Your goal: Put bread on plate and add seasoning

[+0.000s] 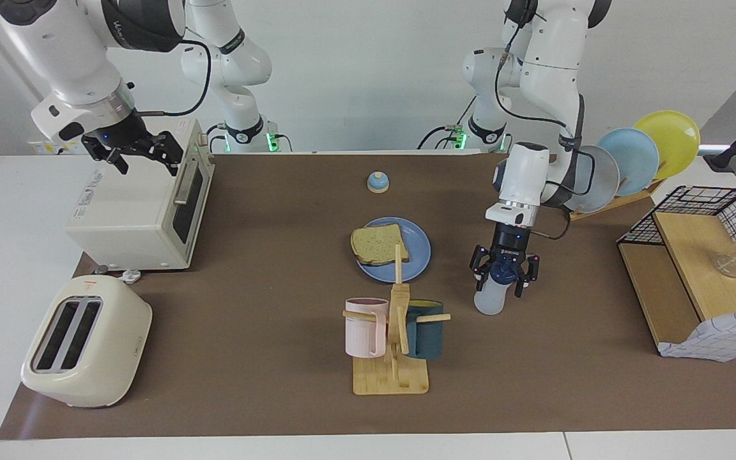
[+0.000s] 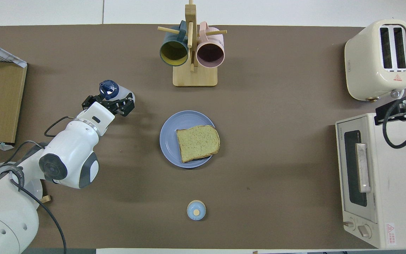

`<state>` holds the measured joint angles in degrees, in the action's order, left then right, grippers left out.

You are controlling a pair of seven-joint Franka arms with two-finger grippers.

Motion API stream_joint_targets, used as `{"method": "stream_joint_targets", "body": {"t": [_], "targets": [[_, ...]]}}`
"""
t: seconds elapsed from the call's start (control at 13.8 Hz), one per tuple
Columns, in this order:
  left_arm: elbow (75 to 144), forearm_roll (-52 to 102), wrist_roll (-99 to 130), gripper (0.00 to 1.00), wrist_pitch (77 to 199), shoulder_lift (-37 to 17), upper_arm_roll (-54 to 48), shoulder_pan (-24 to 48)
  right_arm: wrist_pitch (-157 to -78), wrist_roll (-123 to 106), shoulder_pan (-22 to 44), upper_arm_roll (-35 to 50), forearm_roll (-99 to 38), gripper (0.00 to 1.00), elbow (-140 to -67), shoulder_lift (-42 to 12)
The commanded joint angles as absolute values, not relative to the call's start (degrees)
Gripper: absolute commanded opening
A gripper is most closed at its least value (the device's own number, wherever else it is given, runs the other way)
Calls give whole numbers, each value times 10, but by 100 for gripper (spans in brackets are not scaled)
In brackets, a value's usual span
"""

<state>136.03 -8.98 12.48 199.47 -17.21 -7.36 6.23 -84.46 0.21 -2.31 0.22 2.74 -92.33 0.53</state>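
Observation:
The bread (image 1: pixel 377 246) lies flat on the medium-blue plate (image 1: pixel 418 259) at the middle of the mat; both also show in the overhead view, bread (image 2: pixel 197 143) on plate (image 2: pixel 169 141). The seasoning bottle (image 1: pixel 489 300) stands on the mat beside the plate, toward the left arm's end, and its dark blue cap (image 2: pixel 109 89) shows from above. My left gripper (image 1: pixel 504 273) is low around the bottle and open, with a finger on each side of its body. My right gripper (image 1: pixel 143 156) is open and empty over the top of the toaster oven (image 1: pixel 138 211), waiting.
A wooden mug tree (image 1: pixel 397 332) with a pink and a dark mug stands farther from the robots than the plate. A small blue bell (image 1: pixel 377 183) sits nearer. A cream toaster (image 1: pixel 87 342) is beside the oven. A plate rack (image 1: pixel 636 156) and a wire shelf (image 1: pixel 694 275) stand at the left arm's end.

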Motion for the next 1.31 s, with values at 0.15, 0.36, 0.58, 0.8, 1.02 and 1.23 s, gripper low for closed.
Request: {"method": "stream_joint_targets", "body": {"t": [0.15,0.36,0.58,0.8,1.02,1.23], "targets": [[1372,-99,120,100,2008,-168,-71,62,-854,-11,-28,4,21,100,-936,16],[1389,-101,120,100,2008,-156,-71,59,-854,-11,-28,4,20,100,-936,16],[1418,-102,120,100,2008,-128,-72,59,-854,-11,-28,4,20,100,-936,16],[1468,-102,105,100,2008,-85,-72,59,-854,-11,-28,4,20,100,-936,17],[1517,-102,106,100,2007,-36,-74,66,-854,-11,-28,4,20,100,-936,16],[1542,-102,124,100,2006,-4,-75,102,-854,-11,-28,4,20,100,-936,17]]}}
